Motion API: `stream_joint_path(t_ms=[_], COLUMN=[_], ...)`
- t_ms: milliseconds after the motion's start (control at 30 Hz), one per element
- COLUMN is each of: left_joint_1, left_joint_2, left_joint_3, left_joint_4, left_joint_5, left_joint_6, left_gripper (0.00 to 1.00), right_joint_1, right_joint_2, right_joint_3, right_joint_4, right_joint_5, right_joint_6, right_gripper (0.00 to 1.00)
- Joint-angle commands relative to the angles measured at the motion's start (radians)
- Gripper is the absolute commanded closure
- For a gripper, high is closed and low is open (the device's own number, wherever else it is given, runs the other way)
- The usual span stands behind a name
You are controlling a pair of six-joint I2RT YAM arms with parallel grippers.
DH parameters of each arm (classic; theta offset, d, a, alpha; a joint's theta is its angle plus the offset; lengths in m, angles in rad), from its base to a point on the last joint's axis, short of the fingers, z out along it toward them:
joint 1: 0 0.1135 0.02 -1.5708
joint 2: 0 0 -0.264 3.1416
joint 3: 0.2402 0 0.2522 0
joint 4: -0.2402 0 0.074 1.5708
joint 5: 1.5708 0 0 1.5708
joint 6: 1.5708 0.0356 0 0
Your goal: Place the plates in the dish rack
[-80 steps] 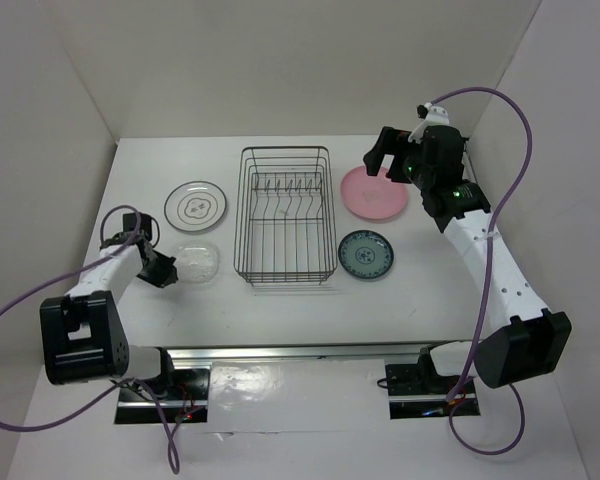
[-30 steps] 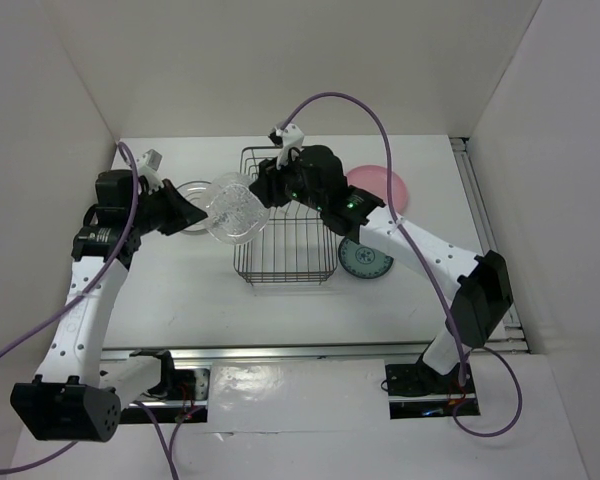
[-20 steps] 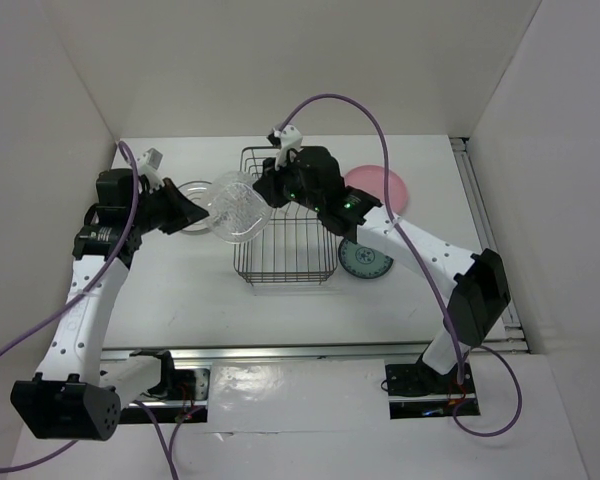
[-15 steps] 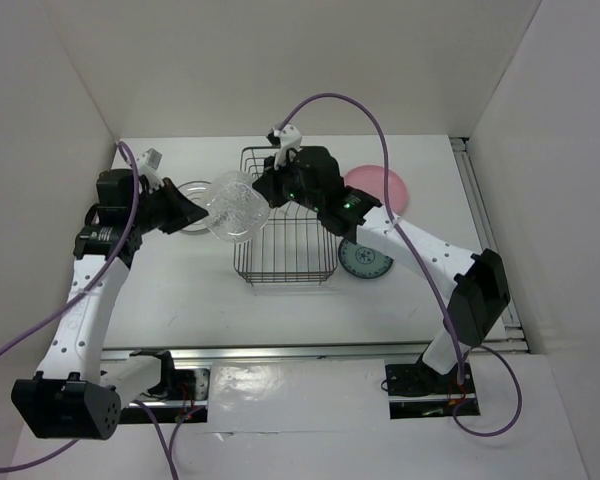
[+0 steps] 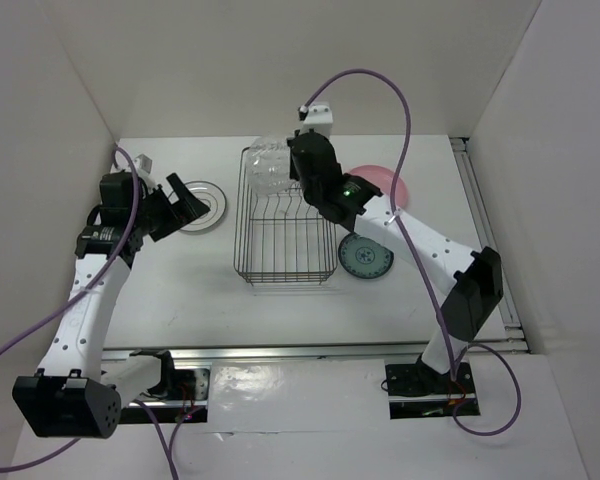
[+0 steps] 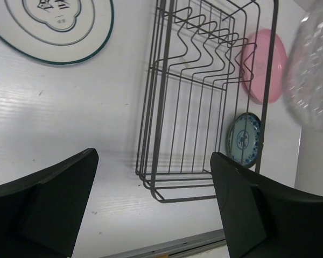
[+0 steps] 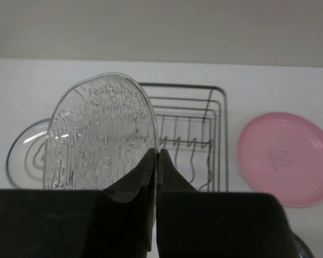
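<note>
Clear glass plate [image 7: 99,134]: pinched by its rim in the right gripper [image 7: 157,153], on edge above the far end of the dish rack [image 5: 285,280]; blurred and cut off in the left wrist view.
Left gripper [image 6: 151,161]: fingers spread, holding nothing, above the table [image 5: 180,290] left of the rack.
White ringed plate [image 5: 205,205]: flat, left of the rack, left rim hidden by that gripper.
Pink plate [image 7: 282,158]: toward the far right corner, partly covered by the right arm from above; centre mark unreadable.
Blue-green plate [image 5: 365,257]: flat, just right of the rack.
Open table lies along the near edge.
</note>
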Motion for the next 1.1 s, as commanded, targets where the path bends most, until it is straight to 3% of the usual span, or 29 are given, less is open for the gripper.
stream_joint_path(t_ms=[0, 300, 533, 667, 800, 1067], left_joint_1=[0.020, 0.029, 0.051, 0.051, 0.051, 0.051], left_joint_2=[-0.014, -0.014, -0.014, -0.023, -0.023, -0.023], left_joint_3=[-0.001, -0.011, -0.022, -0.031, -0.040, -0.059], left_joint_4=[-0.020, -0.031, -0.040, -0.040, -0.040, -0.022], left_joint_5=[-0.040, -0.031, -0.022, -0.022, -0.022, 0.001], left_joint_6=[0.004, 0.061, 0.093, 0.093, 0.093, 0.093], left_gripper=[0.01, 0.01, 0.01, 0.01, 0.01, 0.01], right_joint_1=[-0.015, -0.016, -0.028, -0.037, -0.048, -0.089], right_joint_2=[0.042, 0.221, 0.309, 0.347, 0.326, 0.315], right_joint_3=[0.097, 0.249, 0.329, 0.373, 0.305, 0.248], right_joint_4=[-0.057, -0.283, -0.321, -0.321, -0.194, -0.172], right_joint_5=[0.326, 0.693, 0.794, 0.813, 0.837, 0.747], right_joint_6=[0.050, 0.149, 0.090, 0.021, -0.099, -0.134], right_gripper=[1.00, 1.00, 1.00, 1.00, 1.00, 1.00])
